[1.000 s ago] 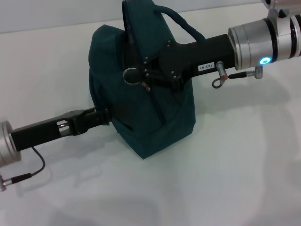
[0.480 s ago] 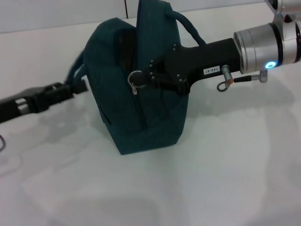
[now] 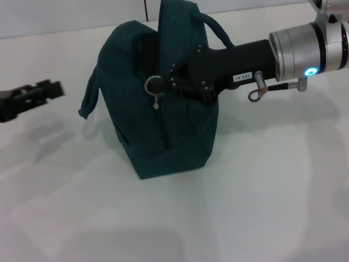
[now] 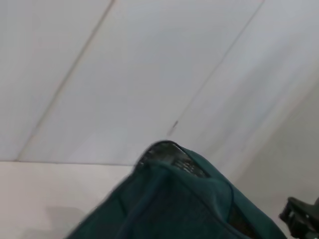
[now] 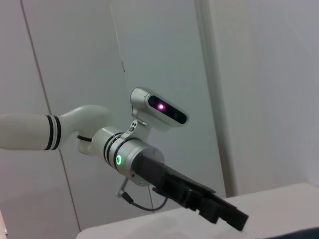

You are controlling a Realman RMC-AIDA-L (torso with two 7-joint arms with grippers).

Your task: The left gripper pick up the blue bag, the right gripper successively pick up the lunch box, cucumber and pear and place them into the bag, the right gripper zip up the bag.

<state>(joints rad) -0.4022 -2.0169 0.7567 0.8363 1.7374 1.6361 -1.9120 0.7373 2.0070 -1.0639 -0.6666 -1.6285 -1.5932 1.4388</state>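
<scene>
The near part of the table (image 3: 229, 218) is being left bare, and the blue bag (image 3: 163, 131) is being seen standing upright on it toward the far middle, resting on its own base. What has just changed is on the left: a second ago the bag was being held at its left side by the left gripper (image 3: 48, 89), and that gripper is now being drawn back to the far-left edge, well apart from the bag, with nothing between its fingers; its fingers are part open. The strap (image 3: 90, 98) it was holding is now being left hanging loose down the bag's left side. The bag, tilted toward the left before, is now being seen straightened. Farther back and to the right, the right gripper (image 3: 173, 82) is being kept against the upper front of the bag, its fingers seemingly pinched on the round zip pull (image 3: 153, 86). No lunch box, cucumber or pear is being seen outside the bag, so the packing is being judged done and the task is being judged at or just past the zipping stage; how far the zip is drawn cannot be told.
</scene>
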